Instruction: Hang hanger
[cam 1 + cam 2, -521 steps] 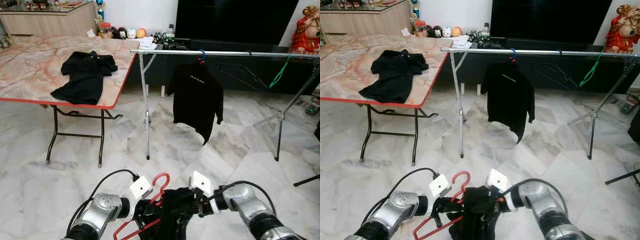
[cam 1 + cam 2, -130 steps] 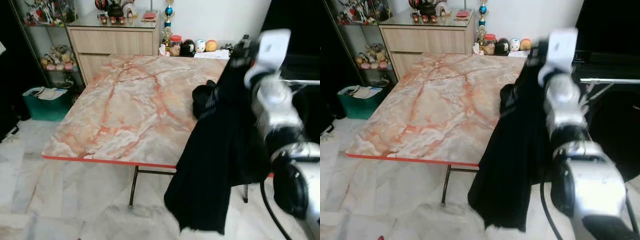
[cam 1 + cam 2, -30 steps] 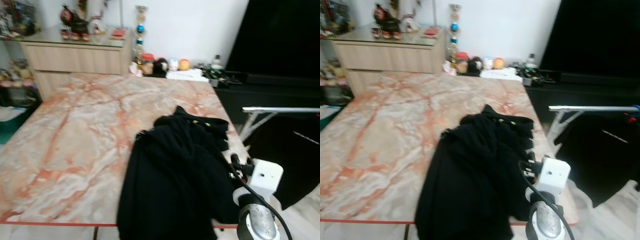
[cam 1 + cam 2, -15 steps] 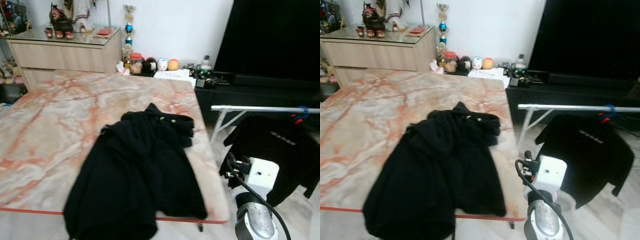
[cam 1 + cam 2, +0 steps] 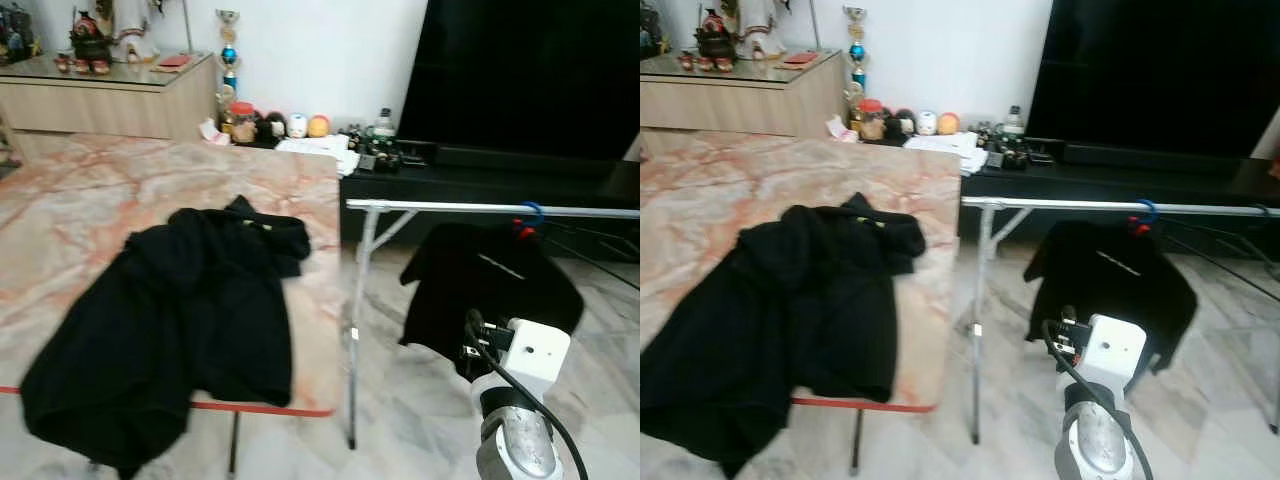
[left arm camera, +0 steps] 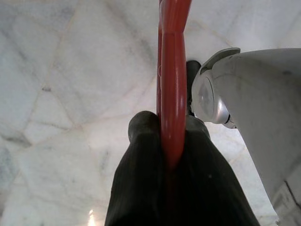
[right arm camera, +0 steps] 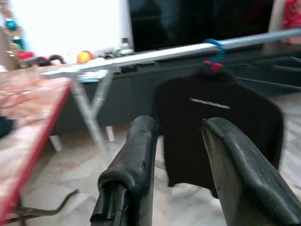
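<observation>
Two black garments are seen: a black shirt [image 5: 175, 320] is spread on the marble-patterned worktop [image 5: 60, 200], with its lower part draped over the red front edge, and a second black shirt [image 5: 490, 285] is hung by a blue hook [image 5: 530, 213] from the silver rail [image 5: 480, 207] of a clothes rack standing just beside the worktop's right end. The rack is stood on a pale marble floor [image 5: 400, 420].

A red hanger [image 6: 173, 70] is seen in the left wrist view, pinched between the closed jaws of the left gripper [image 6: 164, 127], with marble floor behind it and part of the robot's silver body beside it.

The right gripper [image 7: 181, 141] is held up facing the rack; its jaws are parted and nothing is held between the two black fingers [image 7: 138, 165]. Beyond them the hung shirt and the rail are seen. In the head views the right arm's white wrist block [image 5: 530, 355] is seen low on the right, in front of the hung shirt.

Behind the rack a large dark screen [image 5: 530, 70] is stood on a low black cabinet [image 5: 500, 170], and a wooden sideboard [image 5: 100, 100] with ornaments is placed along the white wall behind the worktop. Small jars and figures [image 5: 270, 125] are lined up by the wall.
</observation>
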Robot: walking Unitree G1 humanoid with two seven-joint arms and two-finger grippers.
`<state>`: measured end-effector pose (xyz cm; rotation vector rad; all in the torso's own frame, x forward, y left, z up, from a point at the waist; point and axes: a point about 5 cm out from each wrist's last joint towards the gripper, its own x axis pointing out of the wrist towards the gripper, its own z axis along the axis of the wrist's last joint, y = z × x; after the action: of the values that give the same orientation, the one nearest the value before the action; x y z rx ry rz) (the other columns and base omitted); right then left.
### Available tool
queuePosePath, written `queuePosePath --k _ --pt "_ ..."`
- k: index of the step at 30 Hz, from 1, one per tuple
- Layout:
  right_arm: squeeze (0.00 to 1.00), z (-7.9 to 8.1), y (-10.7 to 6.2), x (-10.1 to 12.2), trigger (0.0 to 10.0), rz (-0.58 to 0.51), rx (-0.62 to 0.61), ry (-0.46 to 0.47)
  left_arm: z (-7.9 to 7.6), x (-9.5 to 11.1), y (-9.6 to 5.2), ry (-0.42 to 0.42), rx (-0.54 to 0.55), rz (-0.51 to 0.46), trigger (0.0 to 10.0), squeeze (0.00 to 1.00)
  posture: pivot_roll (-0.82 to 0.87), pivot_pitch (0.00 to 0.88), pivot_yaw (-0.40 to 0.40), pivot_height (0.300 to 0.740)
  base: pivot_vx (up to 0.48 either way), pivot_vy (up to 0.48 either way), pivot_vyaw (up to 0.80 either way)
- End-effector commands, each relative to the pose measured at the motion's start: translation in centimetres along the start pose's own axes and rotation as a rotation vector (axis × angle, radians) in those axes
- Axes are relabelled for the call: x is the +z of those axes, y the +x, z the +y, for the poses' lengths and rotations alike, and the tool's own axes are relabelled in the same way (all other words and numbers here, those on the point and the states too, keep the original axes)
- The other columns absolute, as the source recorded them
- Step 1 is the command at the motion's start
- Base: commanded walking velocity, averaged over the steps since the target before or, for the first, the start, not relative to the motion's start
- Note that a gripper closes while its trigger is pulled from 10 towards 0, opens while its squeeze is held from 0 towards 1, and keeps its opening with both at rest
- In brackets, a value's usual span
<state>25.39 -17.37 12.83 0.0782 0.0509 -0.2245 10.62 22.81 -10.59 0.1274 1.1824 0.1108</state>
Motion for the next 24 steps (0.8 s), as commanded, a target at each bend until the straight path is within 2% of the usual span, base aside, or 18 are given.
queuePosePath --k 1,9,24 --pt "0.0 -1.2 0.2 -0.5 10.0 0.019 -0.05 -0.01 -0.6 0.0 0.0 0.005 -0.02 0.0 10.0 0.0 0.01 0.0 -0.005 0.74 0.0 -0.48 0.0" --pt "0.0 -3.2 0.7 -1.8 10.0 0.068 -0.141 0.025 -0.4 0.1 0.0 0.001 -0.02 -0.002 10.0 0.0 0.01 0.0 0.0 0.74 0.0 -0.48 0.0" --pt "0.0 -3.8 1.6 -2.7 10.0 0.09 -0.174 0.036 -0.1 0.3 0.0 0.0 -0.006 -0.014 10.0 0.0 0.01 0.0 0.008 0.74 0.0 -0.448 0.0"
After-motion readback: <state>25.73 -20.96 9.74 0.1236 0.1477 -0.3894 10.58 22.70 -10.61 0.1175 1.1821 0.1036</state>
